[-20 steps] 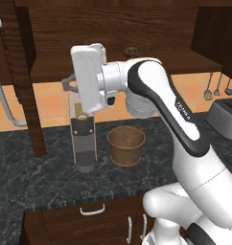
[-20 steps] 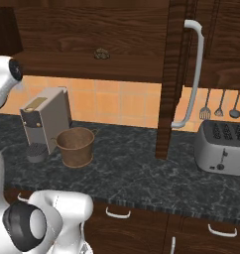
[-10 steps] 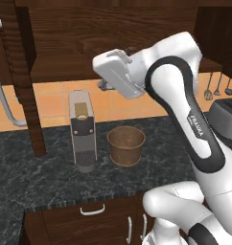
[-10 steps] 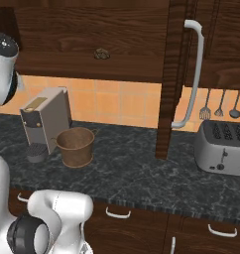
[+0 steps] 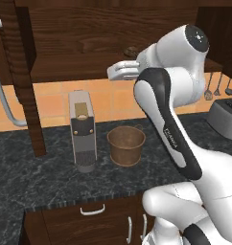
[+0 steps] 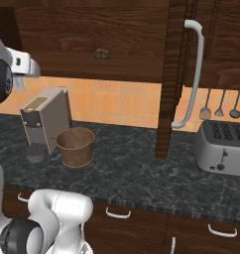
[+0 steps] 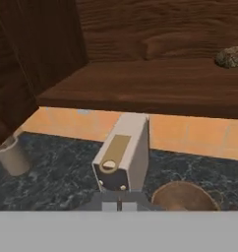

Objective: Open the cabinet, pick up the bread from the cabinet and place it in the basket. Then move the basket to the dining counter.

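Currently cabinet (image 6: 92, 39) stands open, both doors swung out w/ long silver bar handles (image 6: 191, 74) running vertical. Bread (image 6: 101, 53) sits on the cabinet shelf toward its rear; small, dark, lumpy, roughly round, so no clear long axis or heading can be told. In hand view it lies at upper right, on shelf surface, well apart from everything below.

Basket (image 5: 126, 144) upright on dark granite counter (image 6: 142, 173), mouth up, axis vertical, just beside coffee machine (image 5: 82, 130) on its right in left base view. Nothing seen inside it.

Gripper (image 5: 113, 72) raised at shelf-edge height, above coffee machine and basket, pointing leftward in left base view. Fingers closed together, nothing held. Toaster (image 6: 222, 149) on counter, far right, under utensils (image 6: 218, 106) hanging on wall.
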Available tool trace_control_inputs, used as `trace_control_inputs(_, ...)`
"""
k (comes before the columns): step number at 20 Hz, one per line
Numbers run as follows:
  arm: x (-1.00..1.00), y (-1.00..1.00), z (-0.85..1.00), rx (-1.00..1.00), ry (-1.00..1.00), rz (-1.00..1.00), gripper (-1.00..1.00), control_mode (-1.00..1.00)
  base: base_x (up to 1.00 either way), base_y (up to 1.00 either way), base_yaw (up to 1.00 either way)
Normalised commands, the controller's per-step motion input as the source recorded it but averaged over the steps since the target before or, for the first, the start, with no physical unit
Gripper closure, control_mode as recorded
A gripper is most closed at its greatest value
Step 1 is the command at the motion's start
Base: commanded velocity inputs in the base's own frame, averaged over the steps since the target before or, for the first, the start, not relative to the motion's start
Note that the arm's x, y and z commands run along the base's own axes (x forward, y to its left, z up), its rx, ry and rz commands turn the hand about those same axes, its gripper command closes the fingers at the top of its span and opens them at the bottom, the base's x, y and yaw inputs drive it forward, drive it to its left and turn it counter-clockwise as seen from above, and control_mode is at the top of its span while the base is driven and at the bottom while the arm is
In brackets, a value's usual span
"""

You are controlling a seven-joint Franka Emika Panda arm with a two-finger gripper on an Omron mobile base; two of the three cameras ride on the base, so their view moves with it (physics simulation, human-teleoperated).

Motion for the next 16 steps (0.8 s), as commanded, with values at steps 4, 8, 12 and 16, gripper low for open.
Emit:
trace_control_inputs(4,0.27,-0.88,0.02,-0.25,-0.19,-0.24,-1.0,-1.0,0.0,0.0,0.0)
trace_control_inputs(8,0.15,-0.91,0.03,-0.01,-0.19,-0.16,-1.0,-1.0,0.0,0.0,0.0)
trace_control_inputs(12,0.27,-0.54,0.21,0.05,-0.12,-0.09,-1.0,-1.0,0.0,0.0,0.0)
trace_control_inputs(16,0.13,-0.24,0.43,0.06,-0.02,-0.08,-1.0,-1.0,0.0,0.0,0.0)
